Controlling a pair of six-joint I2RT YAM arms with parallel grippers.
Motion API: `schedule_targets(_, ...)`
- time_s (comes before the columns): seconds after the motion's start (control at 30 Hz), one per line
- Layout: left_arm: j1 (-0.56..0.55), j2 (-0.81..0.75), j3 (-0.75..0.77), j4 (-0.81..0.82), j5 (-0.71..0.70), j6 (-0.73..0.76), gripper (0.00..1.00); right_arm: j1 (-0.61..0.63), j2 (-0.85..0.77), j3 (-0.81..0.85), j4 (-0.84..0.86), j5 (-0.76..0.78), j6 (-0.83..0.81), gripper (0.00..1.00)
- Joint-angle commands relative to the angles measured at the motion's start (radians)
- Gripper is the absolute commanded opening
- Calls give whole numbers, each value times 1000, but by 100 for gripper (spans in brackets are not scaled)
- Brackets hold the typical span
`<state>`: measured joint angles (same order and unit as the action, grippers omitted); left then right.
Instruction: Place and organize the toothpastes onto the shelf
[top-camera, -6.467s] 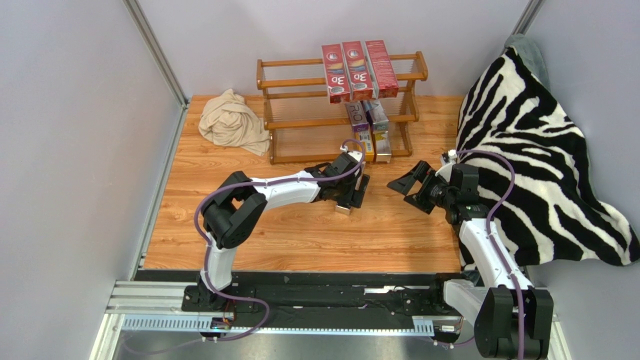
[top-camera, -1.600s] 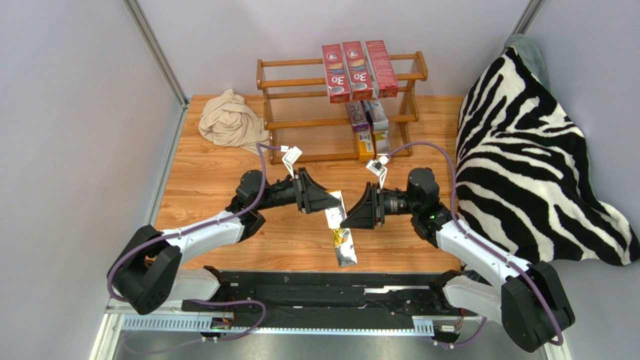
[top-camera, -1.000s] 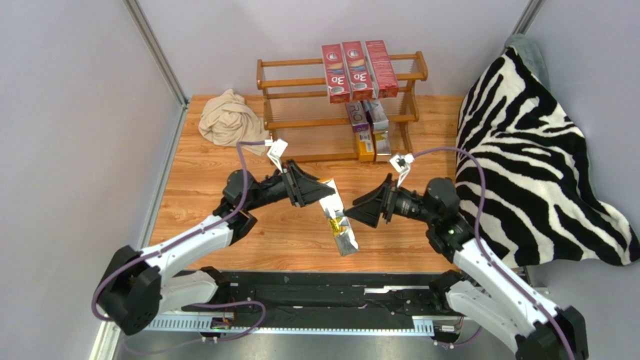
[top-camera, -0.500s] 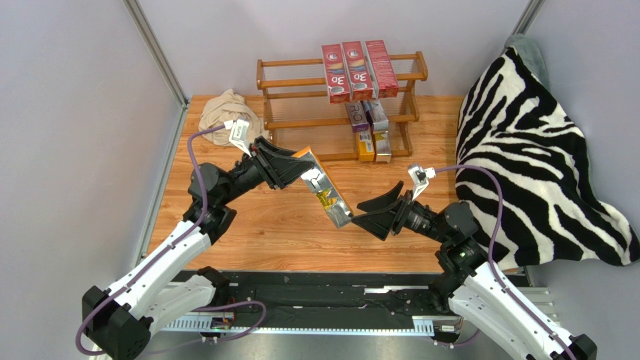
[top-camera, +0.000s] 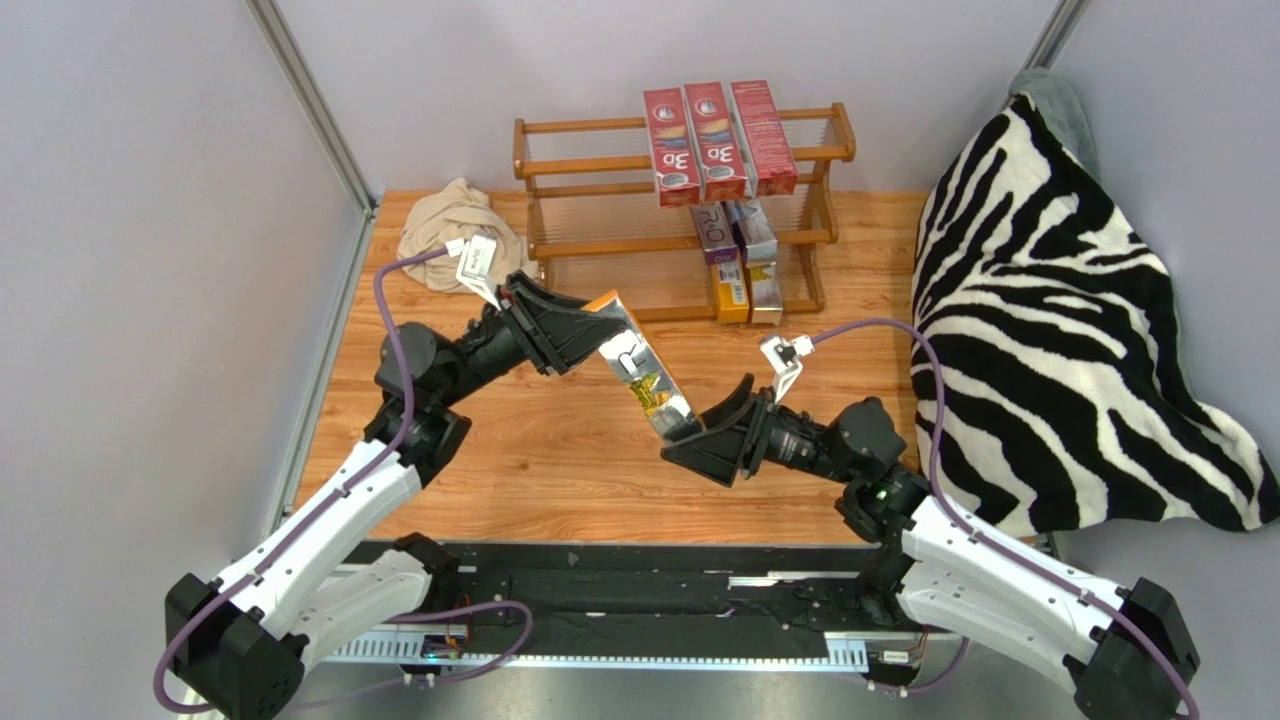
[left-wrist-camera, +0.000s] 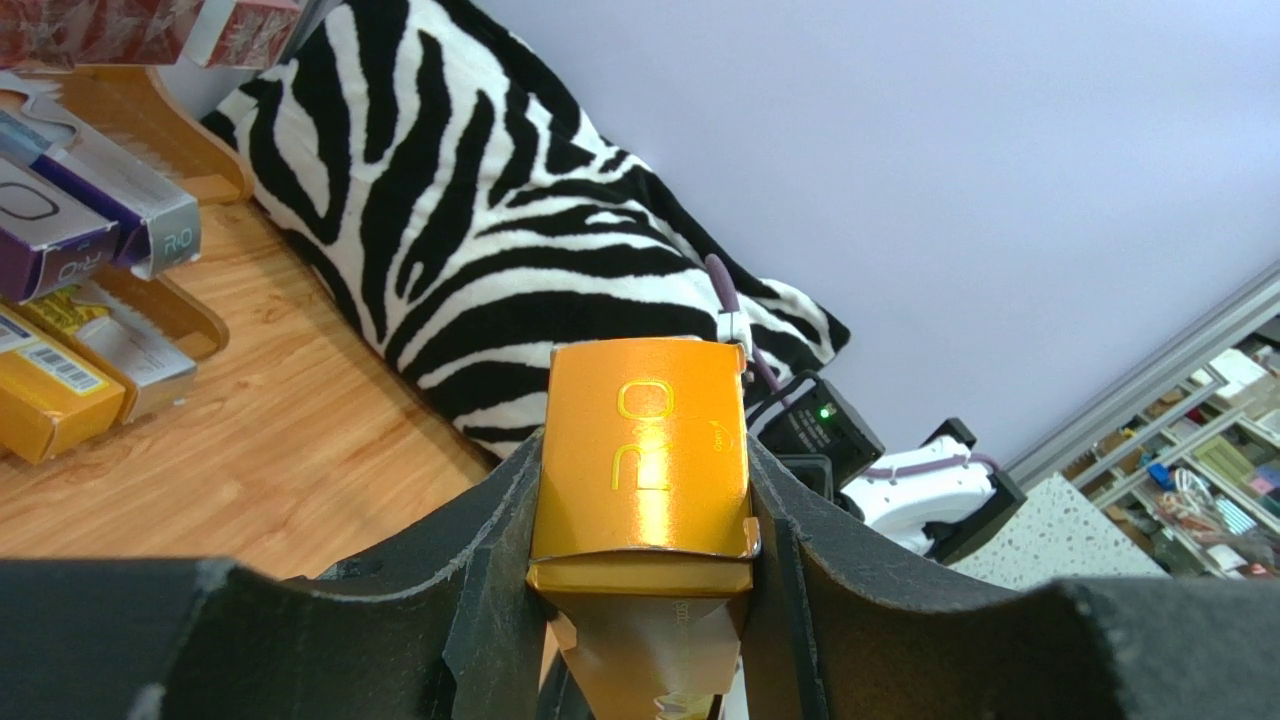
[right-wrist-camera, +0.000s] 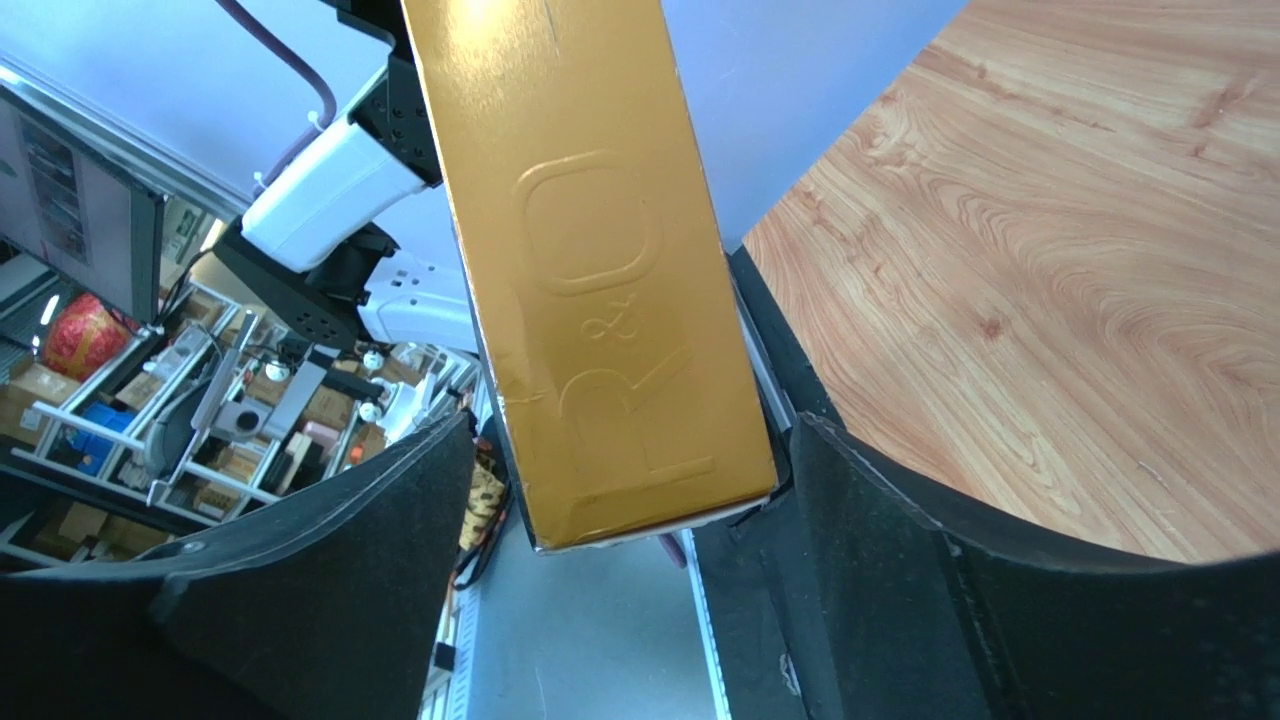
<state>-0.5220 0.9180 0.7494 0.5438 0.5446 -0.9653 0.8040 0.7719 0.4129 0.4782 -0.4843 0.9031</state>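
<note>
Your left gripper (top-camera: 589, 333) pinches the orange carton (top-camera: 639, 375); your right gripper (top-camera: 703, 431) is spread around its lower end, seemingly without touching.

gold carton (right-wrist-camera: 601, 285): upper end cut off at top edge | bottom-tier cartons (top-camera: 732, 293): print too small to read

Gold carton (top-camera: 643, 375) tilts midair; red cartons (top-camera: 718, 140) lie atop the wooden shelf (top-camera: 594, 162).

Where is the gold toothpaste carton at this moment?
In the top view, the gold carton hangs mid-table in front of the shelf, its far end clamped in the left gripper and its near end between the open fingers of the right gripper.
</note>
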Motion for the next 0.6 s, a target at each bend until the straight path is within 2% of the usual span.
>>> schedule_targets(0.0,5,-21,13,71,6,-19,28,4,-19,35,102,56,13,78)
schedule_targets(0.17,5,-25,1,64,-2,-15,28,4,-33,47,79,79,5,48)
schedule_targets(0.23,5,-18,-2,73,2,-18,29,4,-23,50,77,70,7,46)
schedule_targets(0.27,5,-16,-4,74,2,-18,29,6,-17,53,76,64,8,40)
schedule_targets(0.37,5,-8,-7,73,0,-13,33,4,-11,50,73,64,11,37)
schedule_targets(0.47,7,-10,-10,30,-8,13,57,4,-25,46,22,99,-4,31)
schedule_targets(0.5,7,-13,-9,9,-14,37,72,4,-31,50,-5,119,-13,30)
schedule_targets(0.57,7,-22,-4,-74,-32,71,76,4,-43,53,-93,176,-23,26)
